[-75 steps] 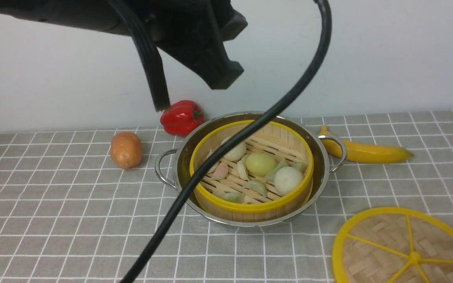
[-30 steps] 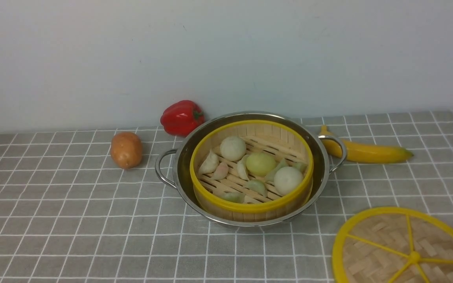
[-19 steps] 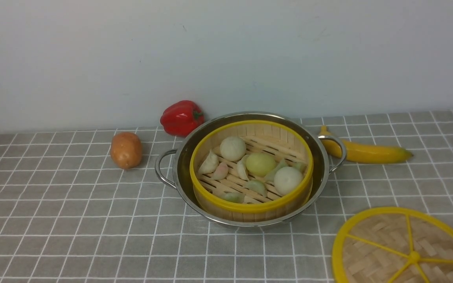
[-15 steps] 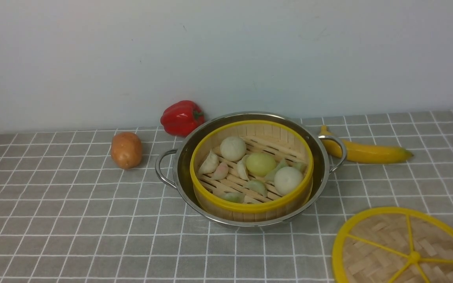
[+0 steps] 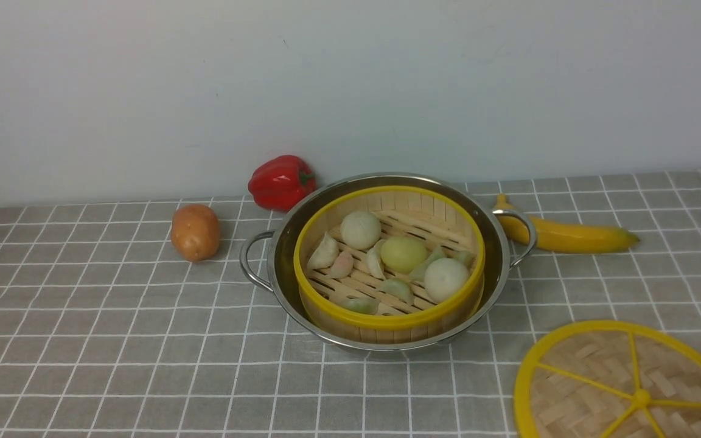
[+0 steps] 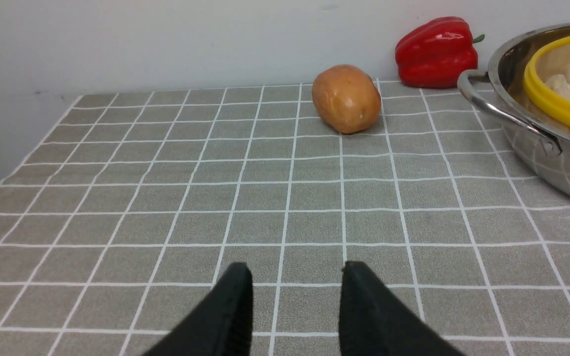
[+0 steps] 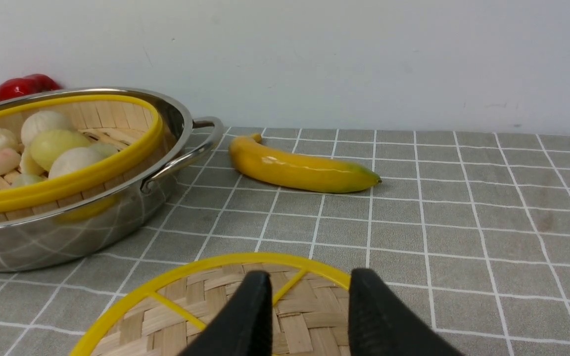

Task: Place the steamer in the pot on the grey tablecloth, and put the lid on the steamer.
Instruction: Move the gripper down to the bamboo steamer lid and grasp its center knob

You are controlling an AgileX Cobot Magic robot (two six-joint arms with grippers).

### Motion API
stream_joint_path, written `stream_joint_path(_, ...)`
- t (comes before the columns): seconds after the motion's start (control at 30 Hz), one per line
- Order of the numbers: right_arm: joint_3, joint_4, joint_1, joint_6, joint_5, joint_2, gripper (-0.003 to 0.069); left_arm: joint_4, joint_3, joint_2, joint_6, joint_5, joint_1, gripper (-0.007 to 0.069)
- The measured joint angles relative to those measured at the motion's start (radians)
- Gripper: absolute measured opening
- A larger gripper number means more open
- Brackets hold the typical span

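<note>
One shiny steel pot (image 5: 282, 243) holds one yellow-rimmed bamboo steamer (image 5: 387, 320), beside one flat woven lid (image 5: 575, 389), one brown potato (image 5: 195, 232), one red pepper (image 5: 280, 181), one yellow banana (image 5: 569, 236); left gripper (image 6: 296, 269) and right gripper (image 7: 309, 276) spread, empty.

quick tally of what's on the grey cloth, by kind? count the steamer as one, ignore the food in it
Vessels: 2 (pot, steamer)
Lids: 1 (lid)
Vegetables: 2 (red pepper, potato)
Fruit: 1 (banana)
Total: 6
</note>
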Motion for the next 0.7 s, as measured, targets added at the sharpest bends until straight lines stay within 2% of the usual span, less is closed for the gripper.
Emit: stream_joint_path(0.7, 0.0, 0.0, 0.0, 0.0, -0.002, 0.0, 0.0242, 0.001, 0.0, 0.0, 0.0, -0.01, 0.0, 0.0242)
